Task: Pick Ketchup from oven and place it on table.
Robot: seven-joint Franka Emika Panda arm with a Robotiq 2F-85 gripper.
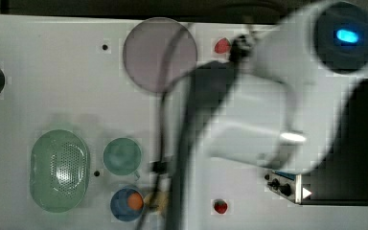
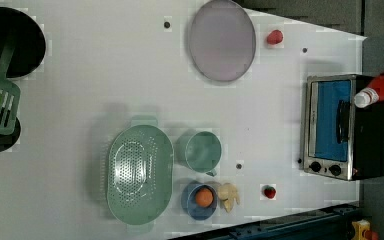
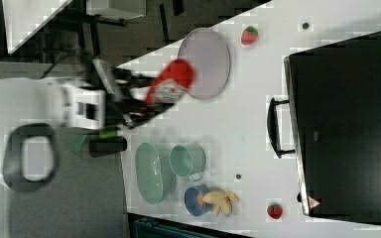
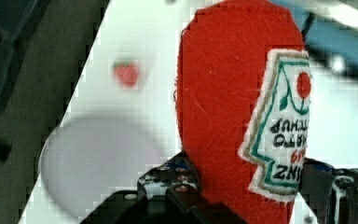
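- Your hand [image 4: 242, 196] grips the ketchup [image 4: 233, 107], clamped at the bottle's middle to upper body
- Bottle is raised off the worktop [image 2: 105, 75]
- Oven [image 2: 337, 127] sits near the worktop's edge, door shut

Red ketchup [image 4: 223, 102] with a white cap and a white label edged green. Oven [image 2: 345, 127]: black top, bluish glass, silver frame. White bench [image 2: 105, 75]. Pale lilac-grey plate [image 2: 222, 40]. Mint-green colander [image 2: 139, 174], dotted with holes; mint cup [image 2: 202, 151]; blue bowl [image 2: 192, 205] holding an orange ball [image 2: 205, 197].
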